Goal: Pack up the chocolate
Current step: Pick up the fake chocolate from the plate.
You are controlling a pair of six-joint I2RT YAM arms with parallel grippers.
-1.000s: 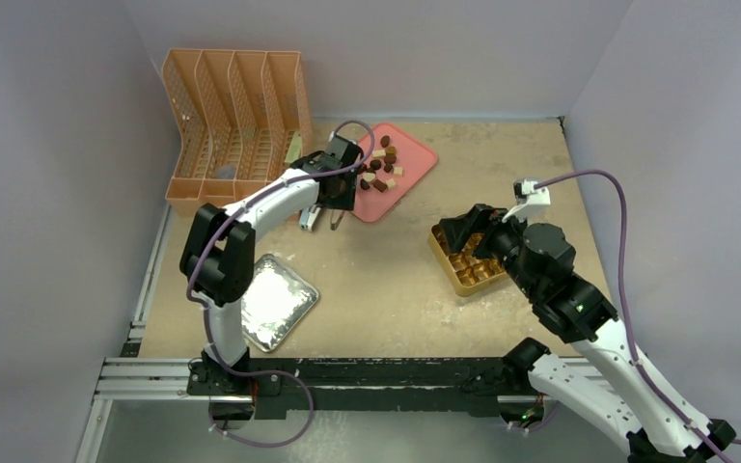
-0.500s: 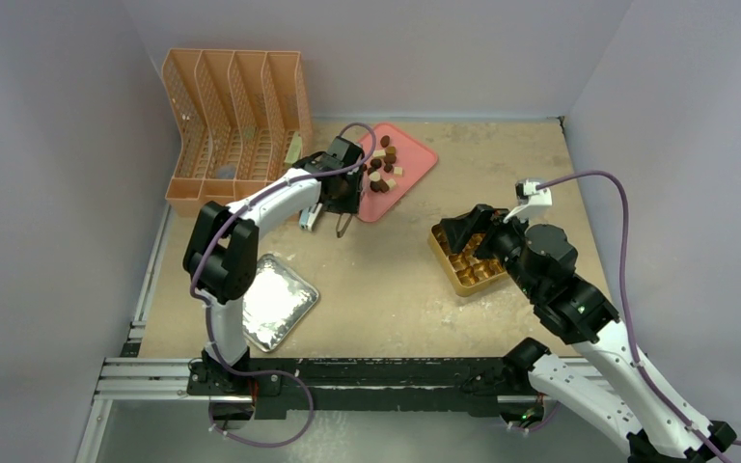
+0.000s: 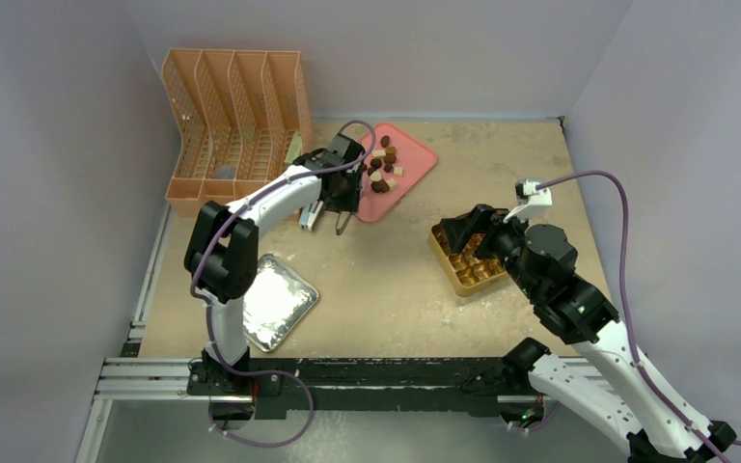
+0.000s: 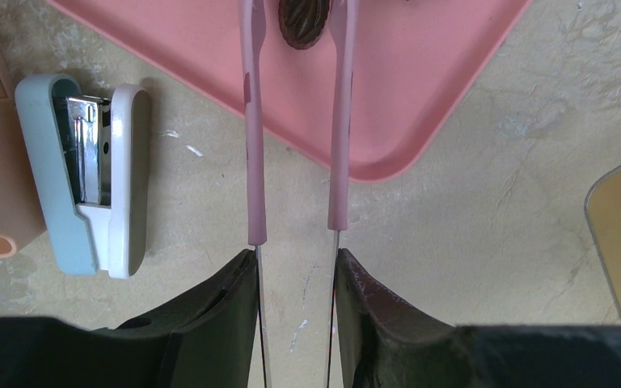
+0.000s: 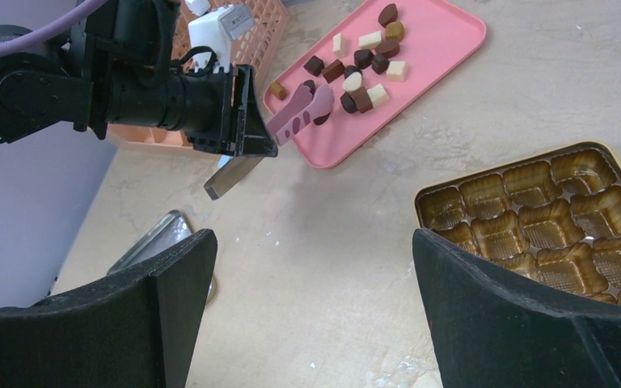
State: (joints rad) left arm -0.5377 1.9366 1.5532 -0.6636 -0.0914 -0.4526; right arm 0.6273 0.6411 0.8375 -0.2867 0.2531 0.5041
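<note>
Chocolate (image 3: 382,166) lies in a loose heap on the pink tray (image 3: 419,162) at the far middle of the desk (image 3: 386,280). The gold box (image 3: 465,268) sits well apart to the right, under my right arm. My left arm reaches over the tray's near-left edge.

From the left wrist, my left jaws are drawn partway in and clamp the tongs (image 4: 251,162) by their two arms. The pink tips straddle one dark ridged piece (image 4: 303,20) above the tray floor. The frame's top edge cuts the tips off, so I cannot tell whether they pinch the piece or only flank it. I judge the squeeze should be gentle, biting at the piece's widest part; too hard and it may shoot out. I would then lift straight up to clear the tray's rim before swinging right. A stapler (image 4: 89,174) lies just beside the tray on the left, so the carry should go away from it.

From the right wrist, my right jaws are spread wide with nothing between them, hovering over bare desk beside the box's left edge. Every cell I can see is empty. I would hold that arm clear of the cells, bring the tongs over a near-left cell, and lower the piece into it before easing the squeeze.
</note>
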